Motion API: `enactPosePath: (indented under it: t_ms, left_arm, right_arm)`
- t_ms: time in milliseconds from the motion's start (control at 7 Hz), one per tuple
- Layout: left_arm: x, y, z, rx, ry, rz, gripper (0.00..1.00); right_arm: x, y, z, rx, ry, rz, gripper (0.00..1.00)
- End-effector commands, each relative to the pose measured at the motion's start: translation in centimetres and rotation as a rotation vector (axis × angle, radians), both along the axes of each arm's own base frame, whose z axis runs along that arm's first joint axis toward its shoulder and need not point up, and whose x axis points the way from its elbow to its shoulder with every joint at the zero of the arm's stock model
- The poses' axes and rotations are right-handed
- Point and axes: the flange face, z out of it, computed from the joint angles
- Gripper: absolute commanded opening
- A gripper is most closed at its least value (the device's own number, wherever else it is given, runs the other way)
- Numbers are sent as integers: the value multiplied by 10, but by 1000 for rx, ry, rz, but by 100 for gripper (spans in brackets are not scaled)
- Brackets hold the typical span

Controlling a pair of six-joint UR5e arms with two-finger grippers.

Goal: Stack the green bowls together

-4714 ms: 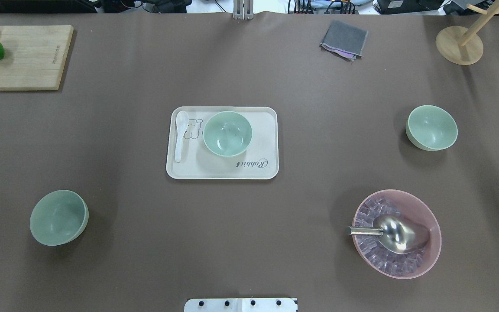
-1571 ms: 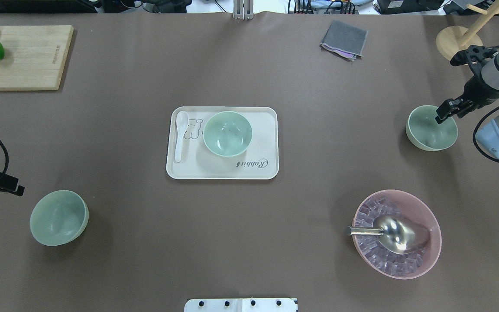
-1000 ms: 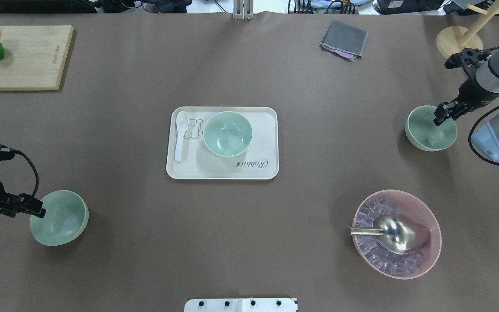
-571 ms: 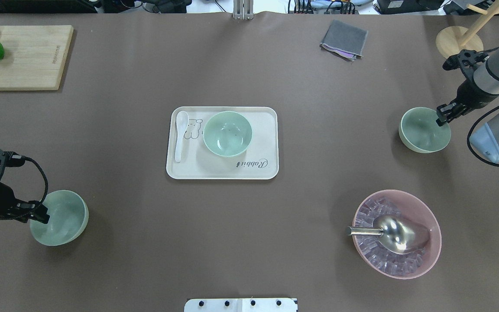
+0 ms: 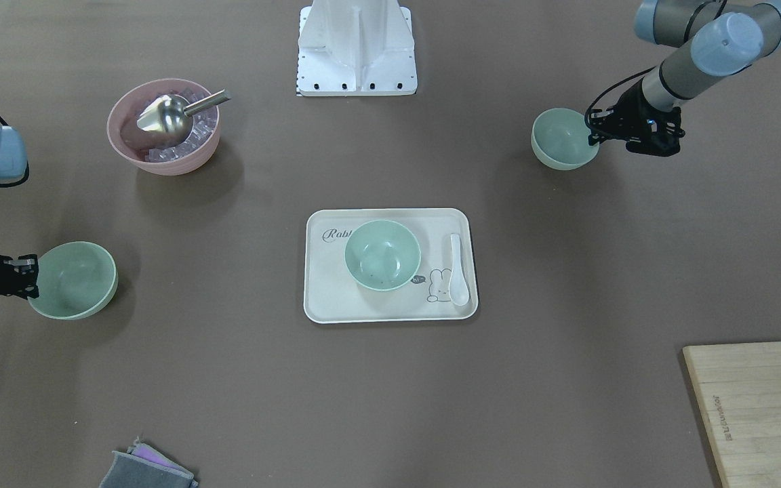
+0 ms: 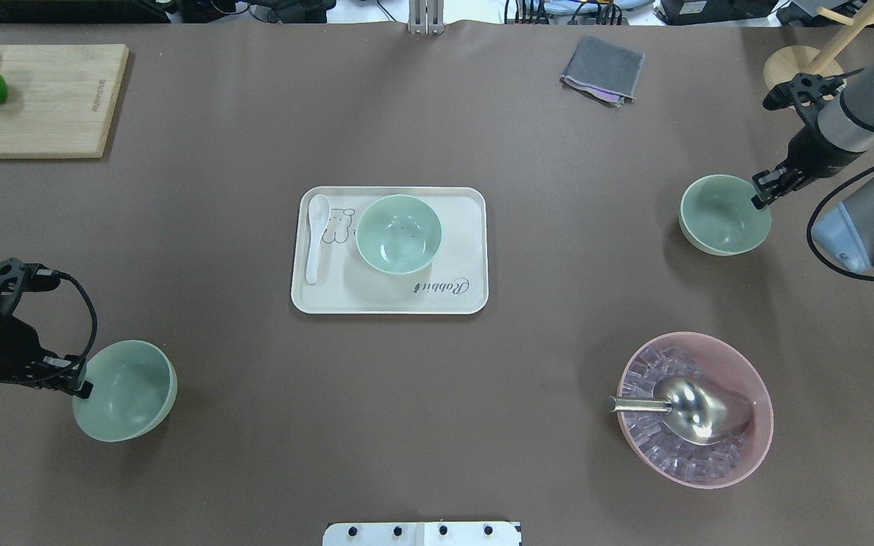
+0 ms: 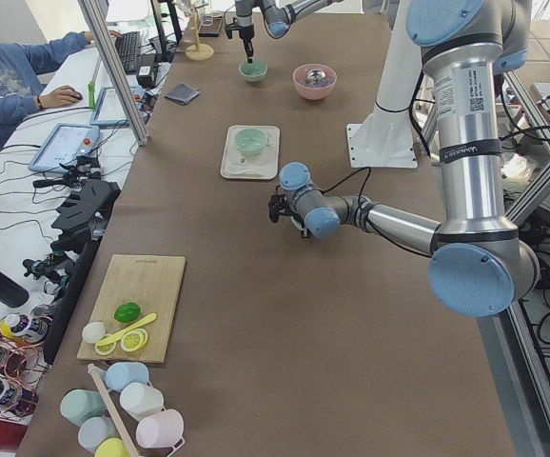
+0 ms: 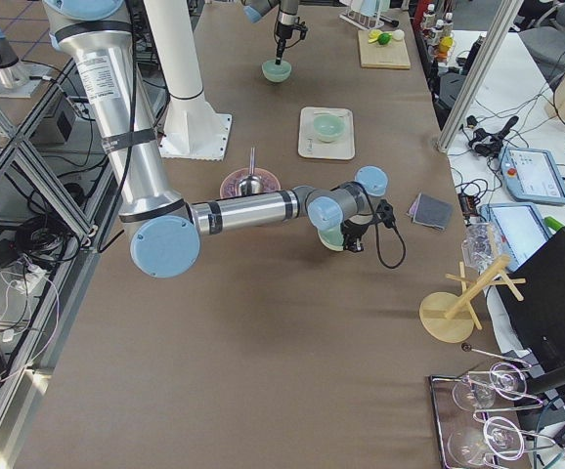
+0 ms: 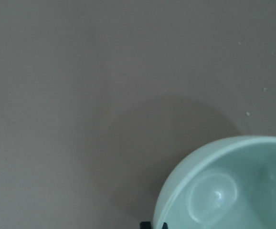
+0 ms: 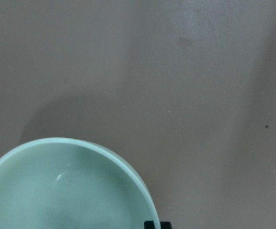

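Note:
Three pale green bowls. One [image 6: 398, 233] sits on the cream tray [image 6: 407, 297] at the table's middle, also in the front view [image 5: 382, 255]. My left gripper [image 6: 80, 383] is shut on the near-left rim of the left green bowl [image 6: 126, 390], which fills the left wrist view's lower right [image 9: 233, 191]. My right gripper [image 6: 757, 199] is shut on the right rim of the right green bowl [image 6: 724, 214], seen at the right wrist view's lower left [image 10: 66, 191]. In the front view the left gripper [image 5: 594, 132] and right gripper [image 5: 28, 278] pinch their bowls' rims.
A pink bowl [image 6: 765, 409] with ice cubes and a metal scoop [image 6: 699, 409] stands at the near right. A white spoon [image 6: 317, 235] lies on the tray. A cutting board [image 6: 50, 98] with fruit is far left, a grey cloth [image 6: 602, 68] and a wooden stand [image 6: 803, 76] far right.
Both arms came in from the sides and closed on the bowl rims. The left bowl has shifted right and the right bowl has shifted left, both toward the tray.

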Motion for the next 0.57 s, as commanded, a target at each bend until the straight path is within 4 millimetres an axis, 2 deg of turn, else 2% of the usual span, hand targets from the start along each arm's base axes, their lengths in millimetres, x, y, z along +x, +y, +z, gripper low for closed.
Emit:
enactPosePath:
  t_ms: [0, 143, 286, 429]
  left_arm:
    - [10, -37, -66, -70, 106, -53, 0]
    - [42, -68, -116, -119, 132, -100, 0]
    - [82, -108, -180, -159, 141, -141, 0]
    - [114, -140, -231, -153, 123, -178, 0]
  right_arm:
    - [-10, -29, -64, -17, -66, 62, 0]
    - [-17, -39, -91, -45, -92, 103, 0]
    - [-22, -42, -110, -73, -118, 124, 0]
    - [-34, -43, -132, -88, -138, 141, 0]
